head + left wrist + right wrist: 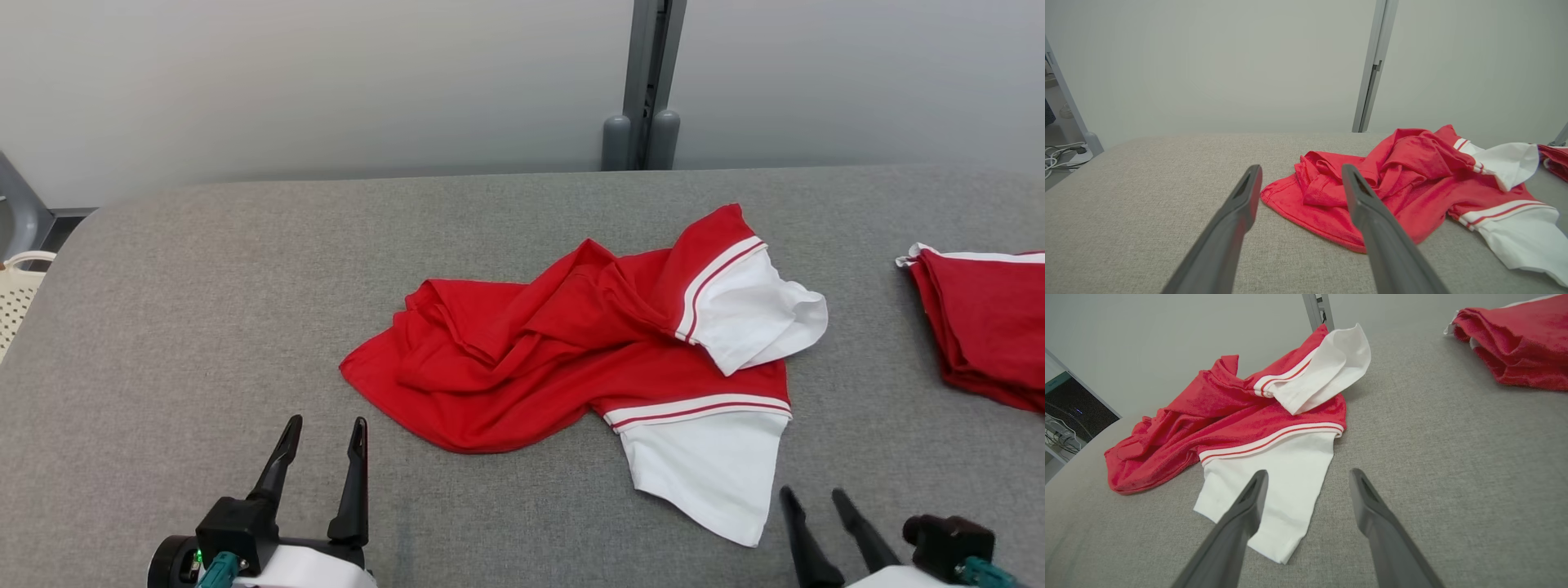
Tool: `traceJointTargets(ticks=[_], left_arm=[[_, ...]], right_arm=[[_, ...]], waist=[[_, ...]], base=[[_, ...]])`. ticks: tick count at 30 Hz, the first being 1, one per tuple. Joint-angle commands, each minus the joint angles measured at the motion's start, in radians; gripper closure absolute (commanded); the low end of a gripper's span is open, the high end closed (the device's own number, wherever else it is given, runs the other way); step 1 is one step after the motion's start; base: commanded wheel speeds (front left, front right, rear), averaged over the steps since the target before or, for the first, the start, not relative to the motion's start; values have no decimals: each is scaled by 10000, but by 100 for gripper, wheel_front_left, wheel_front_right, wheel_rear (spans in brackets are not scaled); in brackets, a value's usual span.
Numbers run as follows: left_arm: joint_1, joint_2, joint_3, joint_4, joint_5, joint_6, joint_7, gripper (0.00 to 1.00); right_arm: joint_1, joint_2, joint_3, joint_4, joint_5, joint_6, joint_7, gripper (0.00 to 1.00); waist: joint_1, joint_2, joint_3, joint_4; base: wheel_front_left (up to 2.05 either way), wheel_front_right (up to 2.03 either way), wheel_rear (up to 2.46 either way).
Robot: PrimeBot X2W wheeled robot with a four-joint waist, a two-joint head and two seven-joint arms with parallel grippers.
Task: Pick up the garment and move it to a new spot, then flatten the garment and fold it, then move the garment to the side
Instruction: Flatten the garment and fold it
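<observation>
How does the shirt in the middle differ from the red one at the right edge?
The middle shirt is crumpled and sprawled; the right-edge garment is folded compactly. The middle shirt shows much white; the right-edge garment shows mostly red. Both are red with white trim.

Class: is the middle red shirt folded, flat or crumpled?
Crumpled: the red shirt lies bunched in ridges, one white sleeve flipped over.

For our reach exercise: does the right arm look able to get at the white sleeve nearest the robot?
Probably yes. The right gripper is open beside the white sleeve, only bare grey surface between them; the folded red garment lies well aside.
</observation>
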Motion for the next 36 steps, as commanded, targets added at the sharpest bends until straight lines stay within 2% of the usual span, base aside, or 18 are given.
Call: traceJointTargets(ticks=[1,6,17,19,20,21,23,24,25,26,31,36], left_arm=[[-153,26,-3,7,8,-4,-48,0],[-230,18,34,-29,-56,12,-48,0],[-403,9,77,-71,7,20,-48,0],[-428,9,85,-61,5,21,-48,0],[-435,11,91,-62,2,24,-48,0],[-438,9,100,-62,-3,24,-48,0],[-439,9,126,-63,-4,33,-48,0],[-439,9,126,-63,-4,33,-48,0],[-443,9,140,-68,-4,38,-48,0],[-450,8,149,-75,-6,44,-48,0],[-470,6,238,-116,2,74,-48,0],[-604,16,300,70,-82,-54,-48,0]], right_arm=[[86,-48,94,212,180,2,89,0],[-55,-49,630,1100,734,2,53,0],[-1017,-44,1134,2669,953,1,-355,1],[-1168,-37,1286,2916,896,1,-304,26],[-1223,-26,1373,3013,883,2,-270,44],[-1262,-1,1470,3111,823,4,-207,57],[-1342,10,1617,3276,657,4,-116,70],[-1342,10,1617,3276,657,4,-116,70],[-1382,7,1658,3330,612,4,-86,81],[-1408,2,1678,3355,605,4,-88,100],[-1606,-23,1486,3031,629,1,-500,100],[-1642,-64,668,2361,391,2,-758,100]], waist=[[0,0,51,72],[0,0,224,227],[0,0,515,387],[0,0,540,409],[0,0,551,414],[0,0,560,416],[0,0,574,409],[0,0,574,409],[0,0,581,404],[0,0,592,396],[0,0,635,284],[0,0,654,63]], base=[[0,0,0],[0,0,0],[0,0,0],[0,0,0],[0,0,0],[0,0,0],[0,0,0],[0,0,0],[0,0,0],[0,0,0],[0,0,0],[0,0,0]])
